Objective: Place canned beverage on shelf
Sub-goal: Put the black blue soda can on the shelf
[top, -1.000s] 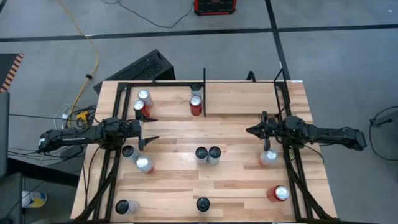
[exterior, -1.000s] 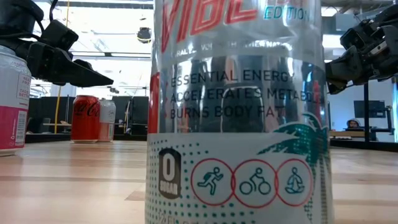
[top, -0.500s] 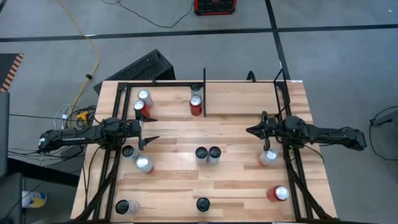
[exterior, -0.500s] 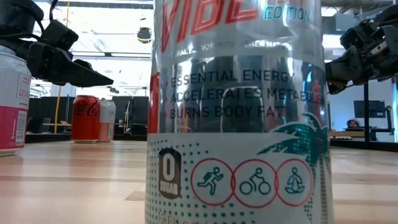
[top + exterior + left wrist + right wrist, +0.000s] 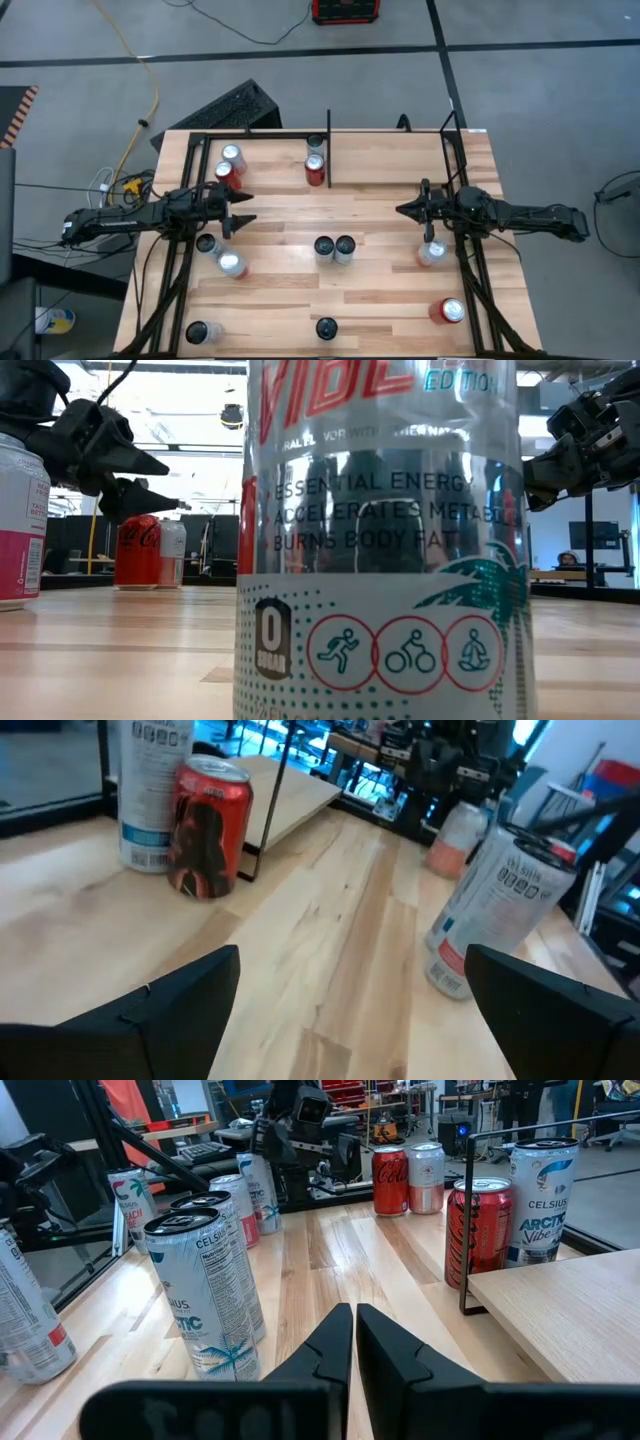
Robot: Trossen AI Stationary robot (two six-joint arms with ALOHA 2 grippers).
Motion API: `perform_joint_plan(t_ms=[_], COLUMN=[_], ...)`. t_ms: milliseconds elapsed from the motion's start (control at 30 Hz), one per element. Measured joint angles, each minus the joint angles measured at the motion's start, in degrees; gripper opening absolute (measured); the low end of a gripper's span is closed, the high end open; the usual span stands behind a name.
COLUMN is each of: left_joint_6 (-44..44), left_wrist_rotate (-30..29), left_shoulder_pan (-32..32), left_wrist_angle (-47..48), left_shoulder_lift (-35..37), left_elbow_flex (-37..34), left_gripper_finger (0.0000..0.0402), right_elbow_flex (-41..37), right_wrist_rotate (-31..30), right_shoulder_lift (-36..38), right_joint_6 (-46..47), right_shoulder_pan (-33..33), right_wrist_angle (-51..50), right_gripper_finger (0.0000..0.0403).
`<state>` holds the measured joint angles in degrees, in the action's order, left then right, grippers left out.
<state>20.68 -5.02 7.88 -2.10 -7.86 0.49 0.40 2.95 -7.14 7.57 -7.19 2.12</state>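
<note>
Several beverage cans stand upright on the wooden table. Among them are a pair of white cans [image 5: 334, 247] at the centre and a red can [image 5: 315, 170] with a white can [image 5: 316, 145] beside the black divider bar [image 5: 328, 150]. The shelf [image 5: 560, 1305] is the raised plank at the far side. My left gripper [image 5: 243, 210] hovers open and level at the table's left, with nothing between its fingers [image 5: 180, 1010]. My right gripper [image 5: 405, 210] hovers shut at the right, pointing toward the centre [image 5: 355, 1340].
One white can [image 5: 385, 540] stands right in front of the low camera and fills its view. More cans stand at the left [image 5: 230, 263], at the right [image 5: 432, 252] and along the near edge [image 5: 326, 327]. Black rails [image 5: 460, 160] run along both sides.
My left gripper has rolled about the line it points along while staying in place and open. Its fingers now stand one above the other in the low view. No can has moved.
</note>
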Motion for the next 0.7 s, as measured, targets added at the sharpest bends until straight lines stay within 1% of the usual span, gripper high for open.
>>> perform_joint_plan(t_ms=[133, 300, 467, 600, 700], left_joint_6=[2.2, 2.0, -0.4, -4.0, -7.5], left_wrist_rotate=[0.2, 3.1, 6.3, 7.3, 7.3], left_shoulder_pan=[0.0, 0.0, 0.0, 0.0, 0.0], left_wrist_angle=[0.0, -1.0, -7.9, -13.3, -17.5], left_shoulder_lift=[0.0, 0.0, 0.0, 0.0, -0.8], left_elbow_flex=[0.0, 0.0, 0.0, 0.0, 0.0], left_gripper_finger=[0.0373, 0.0373, 0.0373, 0.0373, 0.0373], right_elbow_flex=[0.0, 0.0, 0.0, 0.3, 2.0], right_wrist_rotate=[0.0, 0.0, 0.0, -0.1, 0.0], right_shoulder_lift=[0.0, 0.0, 0.0, 0.0, -0.6], right_joint_6=[-0.8, -1.9, -2.0, -2.4, -0.7], right_shoulder_pan=[0.0, 0.0, 0.0, 0.0, 0.0], right_wrist_angle=[0.0, 0.2, 1.2, 7.5, 10.8], right_gripper_finger=[0.0047, 0.0047, 0.0047, 0.0047, 0.0047])
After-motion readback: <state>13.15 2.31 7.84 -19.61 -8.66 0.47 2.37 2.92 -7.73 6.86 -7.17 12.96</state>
